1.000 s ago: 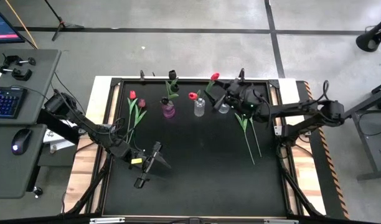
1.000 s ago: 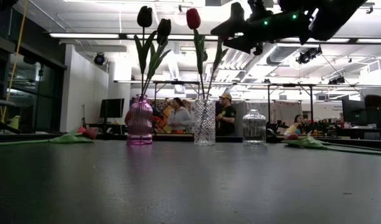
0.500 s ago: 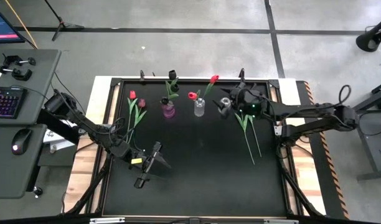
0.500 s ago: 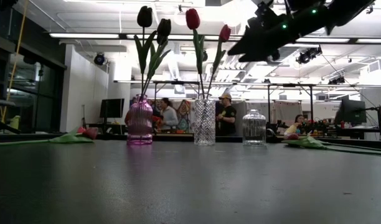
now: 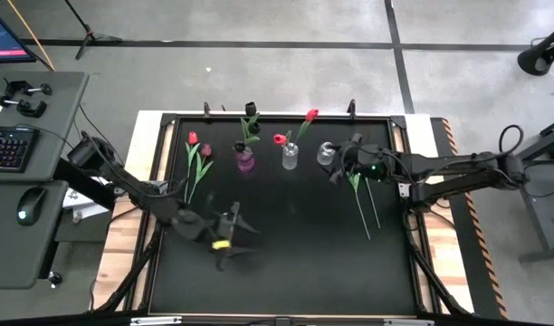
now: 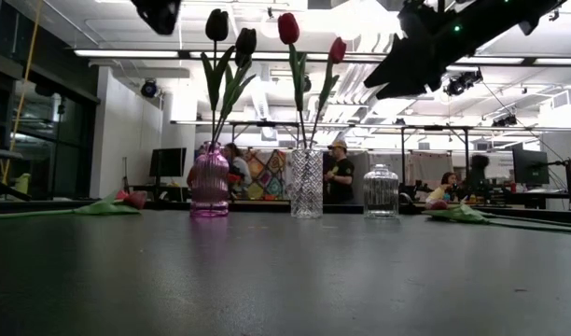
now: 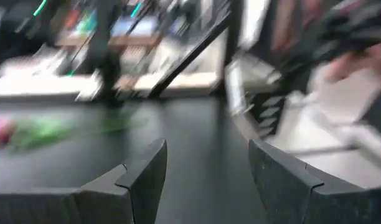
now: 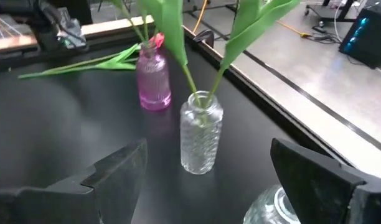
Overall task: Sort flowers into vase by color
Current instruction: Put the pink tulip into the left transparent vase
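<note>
From my station I read the counter (image 5: 286,272) from its left side across. Two loose flowers (image 5: 197,161) lie flat near the left edge, a red head and a pink one, stems pointing toward the near edge, so I take them as stock waiting to be picked. My left end effector (image 5: 228,243) hovers over the near-left part of the counter, well apart from them; its wrist view shows the fingers (image 7: 147,171) spread with nothing between them, which suits an arm swinging toward its next pick. Along the far edge stand three vases. The pink vase (image 5: 245,161) holds the two dark tulips (image 6: 231,28), and just beside it the clear ribbed vase (image 5: 290,156) holds two red tulips (image 6: 309,37), so each colour seems to have its own vase. The round clear jar (image 5: 325,152) to the right looks empty, probably kept for the pink ones. My right end effector (image 5: 337,170) hangs above the counter just beside that jar, its fingers (image 8: 116,171) wide apart and holding nothing, the ribbed vase straight ahead of them. Below it two more flowers (image 5: 360,195) lie on the counter's right side, heads near that end effector, placed within this arm's easy reach.
</note>
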Robot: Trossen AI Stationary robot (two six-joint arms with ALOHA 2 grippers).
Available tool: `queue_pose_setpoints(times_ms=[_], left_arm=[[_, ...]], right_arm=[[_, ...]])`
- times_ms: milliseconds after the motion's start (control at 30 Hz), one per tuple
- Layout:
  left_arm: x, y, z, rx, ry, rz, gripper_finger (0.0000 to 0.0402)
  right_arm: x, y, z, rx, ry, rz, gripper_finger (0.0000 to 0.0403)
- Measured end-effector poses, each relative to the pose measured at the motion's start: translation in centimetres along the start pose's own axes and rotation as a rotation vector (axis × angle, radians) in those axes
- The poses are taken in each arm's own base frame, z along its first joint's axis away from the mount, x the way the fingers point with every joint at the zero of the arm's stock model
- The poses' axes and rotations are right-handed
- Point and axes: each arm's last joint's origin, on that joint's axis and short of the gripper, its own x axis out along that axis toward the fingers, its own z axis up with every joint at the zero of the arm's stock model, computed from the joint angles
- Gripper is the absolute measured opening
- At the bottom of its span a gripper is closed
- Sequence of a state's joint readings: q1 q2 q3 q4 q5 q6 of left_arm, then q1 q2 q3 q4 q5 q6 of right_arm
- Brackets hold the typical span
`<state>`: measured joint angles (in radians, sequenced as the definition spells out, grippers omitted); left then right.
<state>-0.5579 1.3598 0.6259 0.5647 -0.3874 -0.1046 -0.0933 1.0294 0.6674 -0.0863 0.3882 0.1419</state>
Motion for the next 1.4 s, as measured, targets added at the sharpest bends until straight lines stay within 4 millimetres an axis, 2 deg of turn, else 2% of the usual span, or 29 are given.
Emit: queue_pose_setpoints(times_ms=[167, 300, 400, 533, 667, 767, 967, 1167, 1400], left_arm=[[1.9, -0.1, 1.2, -0.016, 0.341, 0.337, 0.0213], [1.3, 0.4, 1.5, -0.017, 0.572, 0.571, 0.0213], [0.1, 1.6, 1.8, -0.081, 0.687, 0.718, 0.0213], [-2.7, 4.3, 0.8, -0.177, 0.906, 0.997, 0.0213], [-4.9, 6.8, -0.1, -0.265, 1.051, 1.240, 0.0213], [-5.3, 8.6, -0.8, -0.340, 1.128, 1.292, 0.0213], [-4.9, 13.2, -2.6, -0.418, 1.218, 1.259, 0.0213], [-6.0, 17.9, -3.0, -0.483, 1.275, 1.319, 0.0213], [-7.4, 20.8, -3.0, -0.539, 1.271, 1.430, 0.0213]], right_arm=[[-0.2, 0.8, -0.4, -0.031, 0.017, -0.018, 0.0330], [-0.4, 1.1, -0.6, -0.043, 0.023, -0.021, 0.0330], [-0.4, 1.1, -0.6, -0.044, 0.031, -0.023, 0.0330], [-0.4, 1.0, -0.9, -0.034, 0.052, -0.027, 0.0330], [-0.4, 1.0, -1.1, -0.033, 0.074, -0.031, 0.0330], [-0.4, 0.9, -1.2, -0.029, 0.082, -0.033, 0.0330], [-0.1, 1.1, -1.3, -0.033, 0.092, -0.034, 0.0330], [0.6, 1.3, -1.9, -0.053, 0.133, -0.042, 0.0330], [2.3, 1.9, -3.3, -0.097, 0.216, -0.056, 0.0330]])
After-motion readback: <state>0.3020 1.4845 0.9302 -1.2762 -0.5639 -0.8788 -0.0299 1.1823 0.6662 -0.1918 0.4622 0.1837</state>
